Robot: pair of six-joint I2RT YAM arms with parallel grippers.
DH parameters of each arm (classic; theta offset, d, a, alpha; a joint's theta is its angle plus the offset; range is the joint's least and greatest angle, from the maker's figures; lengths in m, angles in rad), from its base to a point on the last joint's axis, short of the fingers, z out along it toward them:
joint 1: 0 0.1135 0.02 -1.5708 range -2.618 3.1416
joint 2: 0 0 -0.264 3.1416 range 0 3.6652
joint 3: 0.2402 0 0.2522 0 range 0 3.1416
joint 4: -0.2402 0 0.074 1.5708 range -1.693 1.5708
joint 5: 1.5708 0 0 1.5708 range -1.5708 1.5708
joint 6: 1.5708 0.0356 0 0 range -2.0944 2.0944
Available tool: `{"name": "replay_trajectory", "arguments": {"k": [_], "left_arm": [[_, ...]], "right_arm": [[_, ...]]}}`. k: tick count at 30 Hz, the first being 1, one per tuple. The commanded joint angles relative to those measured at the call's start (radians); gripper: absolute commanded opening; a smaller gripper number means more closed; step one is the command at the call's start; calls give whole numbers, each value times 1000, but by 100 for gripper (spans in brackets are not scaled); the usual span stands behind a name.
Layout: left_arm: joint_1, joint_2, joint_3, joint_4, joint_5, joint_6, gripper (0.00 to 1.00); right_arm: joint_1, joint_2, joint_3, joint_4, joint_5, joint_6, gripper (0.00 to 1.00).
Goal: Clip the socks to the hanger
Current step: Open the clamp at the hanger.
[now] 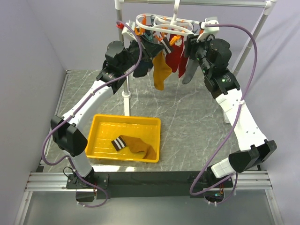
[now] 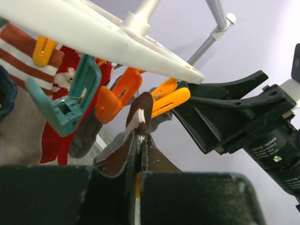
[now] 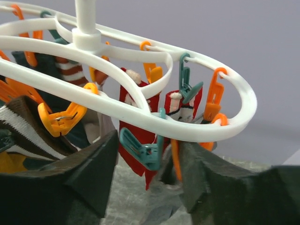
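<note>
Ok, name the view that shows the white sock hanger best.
Right wrist: both rings of the hanger, its hub and many clips fill the frame. Top external shows it small and distant; left wrist shows only one edge from below with a few clips.

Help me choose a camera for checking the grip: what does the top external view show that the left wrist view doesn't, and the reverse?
Only the top external view shows the yellow plastic tray with a mustard-brown striped-cuff sock lying in it. Only the left wrist view shows the left pincer shut on a brown white-striped sock cuff, just below an orange plastic clip. Both show the white plastic oval hanger and the red hanging sock.
</note>
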Motion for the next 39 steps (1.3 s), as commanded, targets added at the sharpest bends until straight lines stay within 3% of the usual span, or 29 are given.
{"name": "replay_trajectory", "arguments": {"k": [1, 3, 9, 14, 17, 18, 20, 21, 23, 24, 26, 31, 39], "left_arm": [[-7, -47, 22, 30, 0, 17, 2], [-7, -48, 25, 30, 0, 17, 2], [-5, -47, 22, 33, -1, 17, 2], [-7, -52, 19, 27, -7, 24, 3], [-5, -59, 15, 15, -20, 46, 9], [-7, -67, 12, 7, -26, 55, 23], [-7, -78, 10, -21, -41, 92, 38], [-7, -93, 1, -31, -38, 109, 53], [-10, -117, -25, -63, -43, 177, 70], [-22, -148, -34, -77, -53, 204, 84], [-36, -179, -53, -117, -82, 288, 90], [-99, -240, -79, -156, -87, 379, 91], [-177, -145, -51, -45, -4, 305, 83]], "right_arm": [[3, 2, 38, 30, 0, -20, 58], [4, 1, 40, 34, 3, -22, 44], [4, -27, 3, 85, 0, -13, 24], [3, -41, -14, 119, -43, 23, 20], [3, -45, -17, 120, -62, 38, 18], [3, -45, -17, 122, -63, 41, 17], [0, -44, -12, 114, -65, 46, 17], [0, -42, -5, 110, -68, 49, 16], [1, -39, 3, 99, -72, 64, 16], [0, -38, 8, 96, -77, 75, 15], [1, -35, 21, 81, -81, 101, 13], [0, -16, 67, 30, -83, 176, 13], [0, -27, 77, 13, -92, 208, 13]]}}
